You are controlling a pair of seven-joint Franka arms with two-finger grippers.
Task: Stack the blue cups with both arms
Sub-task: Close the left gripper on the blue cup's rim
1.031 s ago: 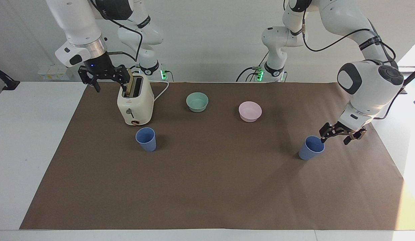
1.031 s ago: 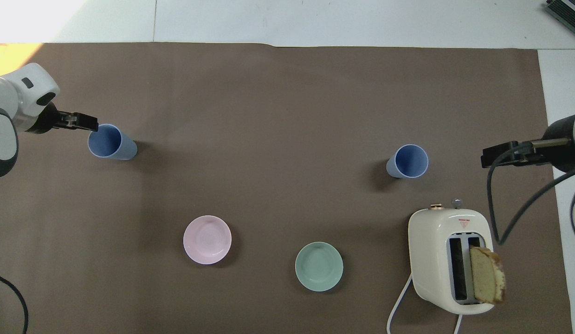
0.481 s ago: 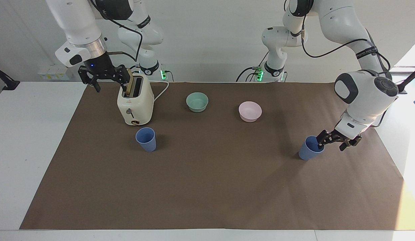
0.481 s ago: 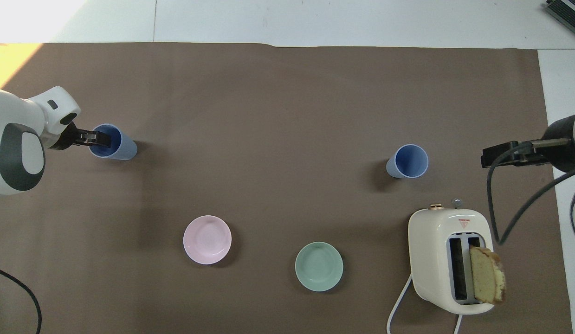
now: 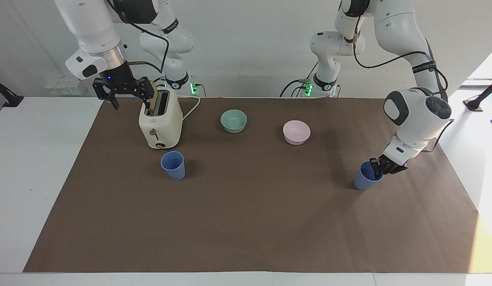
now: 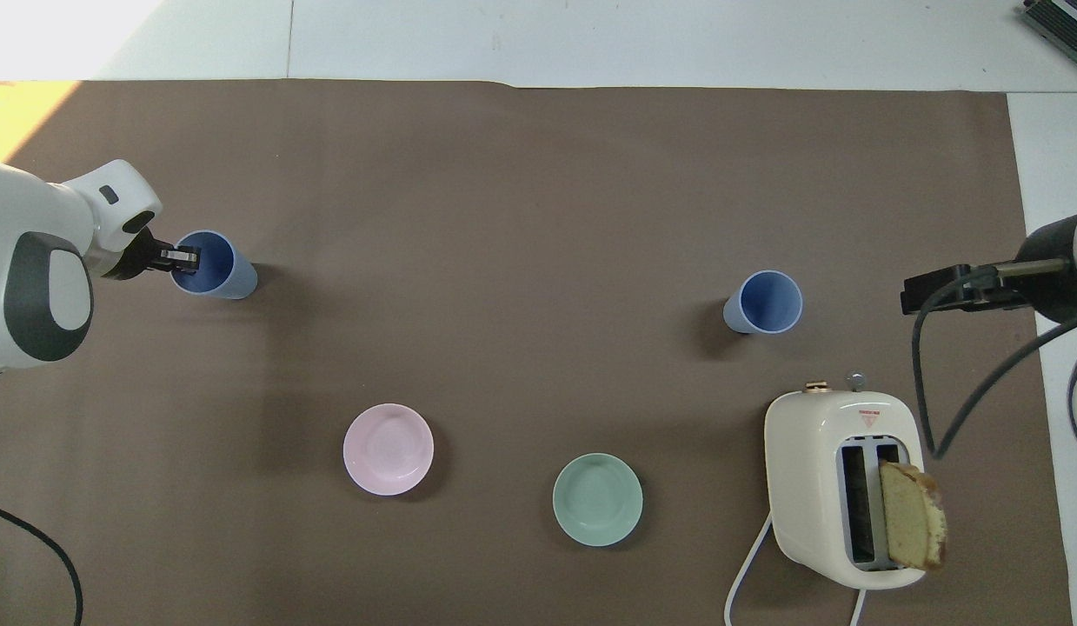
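Observation:
Two blue cups stand upright on the brown mat. One blue cup stands alone just farther from the robots than the toaster. The other blue cup is at the left arm's end of the table. My left gripper is shut on its rim, with one finger inside the cup and one outside. My right gripper hangs open and holds nothing, up over the mat's edge beside the toaster, where that arm waits.
A cream toaster with a slice of toast in one slot stands at the right arm's end. A teal bowl and a pink bowl sit nearer to the robots than the cups.
My left gripper came down onto the cup's rim from beside it and closed on it. The right arm has not moved.

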